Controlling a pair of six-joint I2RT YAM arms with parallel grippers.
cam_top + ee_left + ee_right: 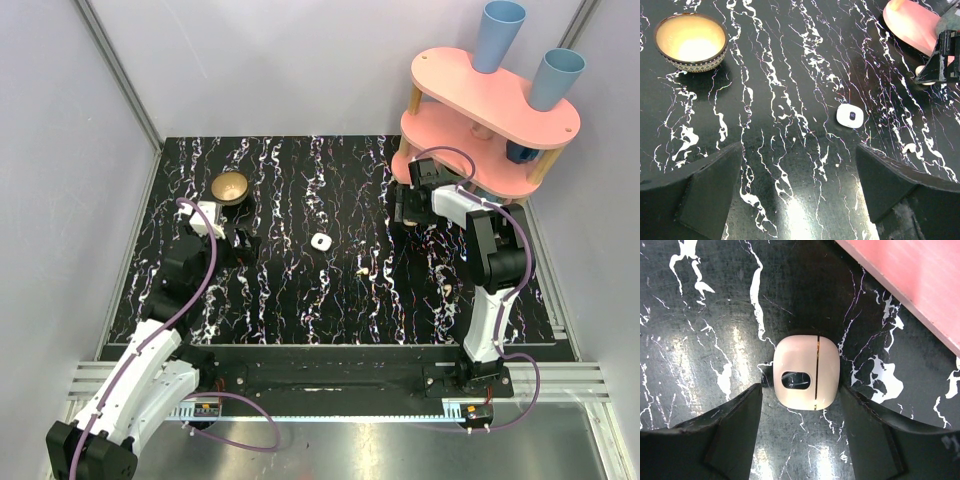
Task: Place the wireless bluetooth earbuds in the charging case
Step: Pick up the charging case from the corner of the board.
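**Straddling the pink case beside the shelf**

The right end effector hangs low over the far right of the bench, close to the foot of the pink shelf. Its fingers stand partly apart on either side of the pink case, which lies flat on the bench. The right finger sits at the case's edge, while a dark sliver shows between the left finger and the case, so nothing is clamped. The case's face shows a thin seam and a dark oval recess.

The left end effector is spread to its widest and empty, low over the left half of the bench. A bowl stands beyond it to its left. A white case lies near the bench's middle, between the two arms.

An earbud shows as a tiny cream speck just right of the white case, nearer the arms. A second earbud lies close to the right arm. Both are apart from either case.
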